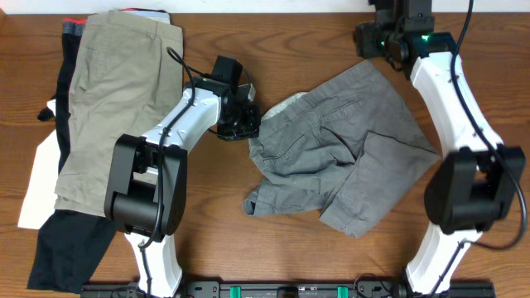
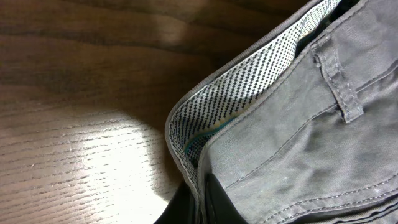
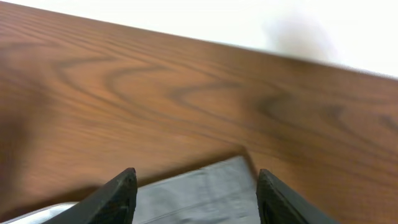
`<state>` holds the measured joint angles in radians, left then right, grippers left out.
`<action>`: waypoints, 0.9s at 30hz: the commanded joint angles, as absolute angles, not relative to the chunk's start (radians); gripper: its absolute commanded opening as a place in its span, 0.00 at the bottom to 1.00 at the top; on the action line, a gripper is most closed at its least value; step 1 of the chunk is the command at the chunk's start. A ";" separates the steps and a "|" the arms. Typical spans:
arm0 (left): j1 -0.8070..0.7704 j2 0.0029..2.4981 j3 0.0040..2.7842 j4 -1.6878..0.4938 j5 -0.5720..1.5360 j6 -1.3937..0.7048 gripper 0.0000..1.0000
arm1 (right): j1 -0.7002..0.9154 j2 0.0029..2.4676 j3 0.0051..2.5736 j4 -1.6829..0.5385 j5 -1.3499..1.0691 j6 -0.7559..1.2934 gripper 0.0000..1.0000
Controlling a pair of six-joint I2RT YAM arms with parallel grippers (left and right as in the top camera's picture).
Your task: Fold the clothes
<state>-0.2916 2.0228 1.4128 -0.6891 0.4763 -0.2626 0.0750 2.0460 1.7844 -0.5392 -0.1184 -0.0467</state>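
The wrinkled grey shorts (image 1: 339, 149) lie crumpled in the middle of the table. My left gripper (image 1: 240, 124) is at their left edge, shut on the waistband. The left wrist view shows the grey shorts (image 2: 298, 124) with the checked inner waistband pinched between my dark fingers (image 2: 202, 199). My right gripper (image 1: 383, 41) is open and empty above the far corner of the shorts. In the right wrist view that grey corner (image 3: 199, 190) lies between my spread fingers (image 3: 196, 186).
A pile lies at the left: khaki-tan shorts (image 1: 116, 99) on top of black (image 1: 70, 244) and white (image 1: 37, 186) garments. Bare wooden table (image 1: 248, 257) runs along the front and at the back centre.
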 commanded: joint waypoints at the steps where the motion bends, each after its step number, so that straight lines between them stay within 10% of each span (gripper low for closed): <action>1: -0.291 2.026 1.408 -0.691 0.486 -0.268 0.06 | 0.009 2.136 1.786 -0.520 -0.166 -0.071 0.62; 13: -0.291 2.026 1.408 -0.690 0.467 -0.268 0.06 | -0.112 2.282 1.786 -0.528 -0.459 -0.202 0.85; 27: -0.291 2.026 1.408 -0.689 0.458 -0.267 0.06 | -0.095 2.429 1.786 -0.505 -0.543 -0.267 0.72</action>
